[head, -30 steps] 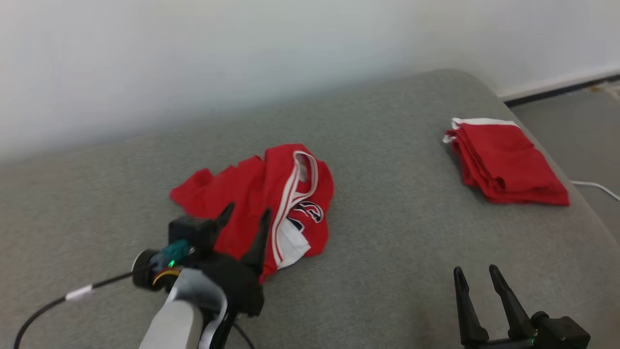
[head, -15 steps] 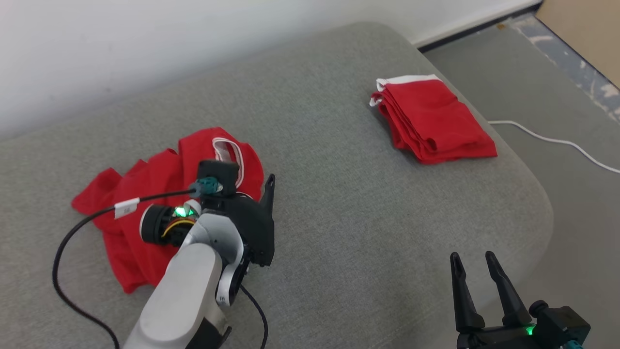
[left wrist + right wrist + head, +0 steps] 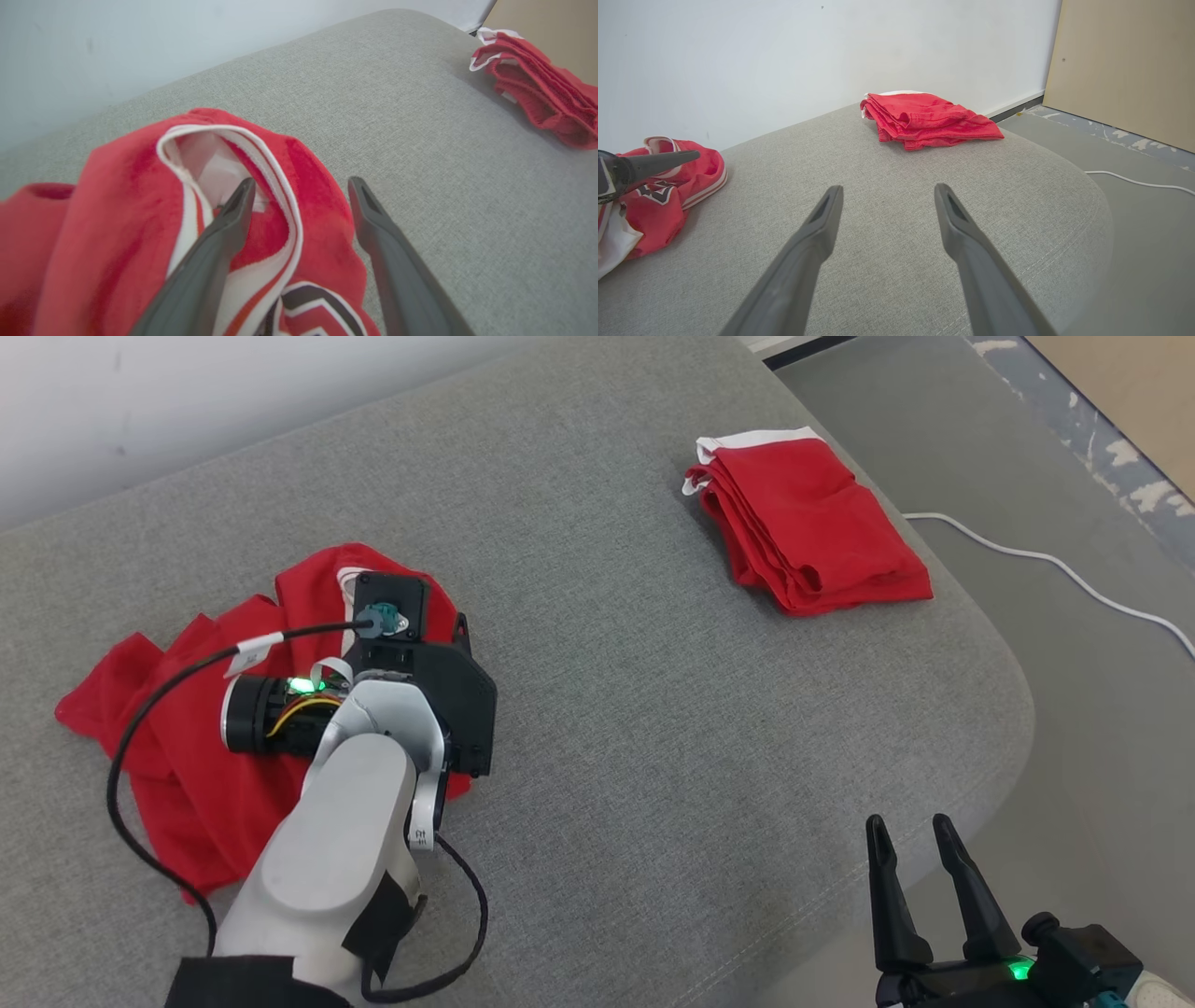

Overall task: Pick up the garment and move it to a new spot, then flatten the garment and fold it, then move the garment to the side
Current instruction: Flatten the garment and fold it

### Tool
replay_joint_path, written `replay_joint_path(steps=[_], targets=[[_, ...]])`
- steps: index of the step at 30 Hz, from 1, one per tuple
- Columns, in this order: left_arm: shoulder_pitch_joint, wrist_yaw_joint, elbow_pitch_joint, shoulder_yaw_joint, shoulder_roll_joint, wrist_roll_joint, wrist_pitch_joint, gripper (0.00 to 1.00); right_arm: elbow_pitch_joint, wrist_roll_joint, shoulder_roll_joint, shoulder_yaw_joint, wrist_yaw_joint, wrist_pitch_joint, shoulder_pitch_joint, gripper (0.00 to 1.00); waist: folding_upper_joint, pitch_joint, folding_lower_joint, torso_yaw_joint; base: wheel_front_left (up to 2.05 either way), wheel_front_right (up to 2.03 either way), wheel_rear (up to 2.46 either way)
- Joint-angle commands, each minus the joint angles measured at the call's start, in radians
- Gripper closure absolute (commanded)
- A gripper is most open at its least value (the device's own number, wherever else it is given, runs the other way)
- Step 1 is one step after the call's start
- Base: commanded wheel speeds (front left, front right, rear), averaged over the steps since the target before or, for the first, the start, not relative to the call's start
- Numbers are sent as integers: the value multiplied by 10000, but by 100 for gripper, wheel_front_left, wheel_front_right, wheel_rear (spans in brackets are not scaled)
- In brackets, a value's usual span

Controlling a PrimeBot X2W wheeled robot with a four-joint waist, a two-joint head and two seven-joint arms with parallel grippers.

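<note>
At left of the head view, the crumpled red garment [image 3: 177,775] lies on the grey cushion [image 3: 653,709], longest from lower left to upper right, collar uppermost. The left gripper [image 3: 301,182], fingers apart, has advanced from the near hem to straddle the collar trim. The right gripper [image 3: 910,821], lower right, is likewise spread and empty.

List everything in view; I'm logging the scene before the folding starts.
Crumpled red jersey garment with white trim: one, red, on the cushion's left.
Folded red cloth garment: one, red, cushion's far right corner.
Grey fabric cushion: one, grey, under both garments.
Thin white cable: one, white, floor at right.
Left gripper: one, dark, open, over the crumpled garment.
Right gripper: one, dark, open, over bare cushion.
</note>
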Motion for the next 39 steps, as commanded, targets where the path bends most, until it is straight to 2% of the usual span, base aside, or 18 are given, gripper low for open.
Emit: replay_joint_path(steps=[1, 2, 3, 10, 15, 16, 22, 26, 31, 36, 39], targets=[[-172, 45, 142, 2, 44, 36, 28, 0, -20, 83, 22, 15, -25, -1, -42, 0, -2, 0, -1, -1, 0, 0, 0], [-237, 47, 254, -15, 43, 23, 28, 34, -11, 97, 23, 33, -25, -1, -45, 0, -2, -6, -1, -1, 0, 0, 0], [-330, 46, 368, -57, 32, 40, 13, 100, -2, 108, 23, 45, -25, -1, -54, 0, -2, -8, -1, -2, 0, 0, 0], [-706, -269, 468, -256, -44, -455, -656, 100, 47, 44, 23, 63, -25, -1, -111, 0, -2, -115, -1, 23, 0, 0, 0], [-1136, -644, -420, -565, -67, -1362, -1699, 100, 201, -100, 23, 241, -25, -1, -209, 0, -2, -379, -1, 69, 0, 0, 0], [-1396, -720, -986, -835, -62, -1858, -2118, 100, 299, -156, 24, 339, -25, -1, -275, 0, -2, -517, -1, 101, 0, 0, 0], [-2213, -468, -2643, -1562, -55, -3192, -3265, 100, 432, -337, 19, 402, -25, -1, -356, 0, -2, -841, -1, 390, 0, 0, 0], [-2890, -61, -3803, -2037, -61, -3947, -4151, 100, 446, -475, -30, 311, -25, 1, -263, 0, -2, -1056, -1, 685, 0, 0, 0], [-3389, 268, -5055, -2101, -60, -4973, -4970, 100, 479, -572, -189, 271, -25, -1, -136, 0, -2, -1344, -1, 1194, 0, 0, 0], [-2701, 669, -5130, -2406, -44, -5345, -5076, 100, 368, -516, -270, 239, -25, -1, -207, 0, -2, -1291, -1, 1897, 0, 0, 0], [-1823, 746, -5043, -2477, 129, -5309, -5094, 100, 288, -481, -293, 187, -25, -1, -256, 0, -2, -1019, -1, 2478, 0, 0, 0]])
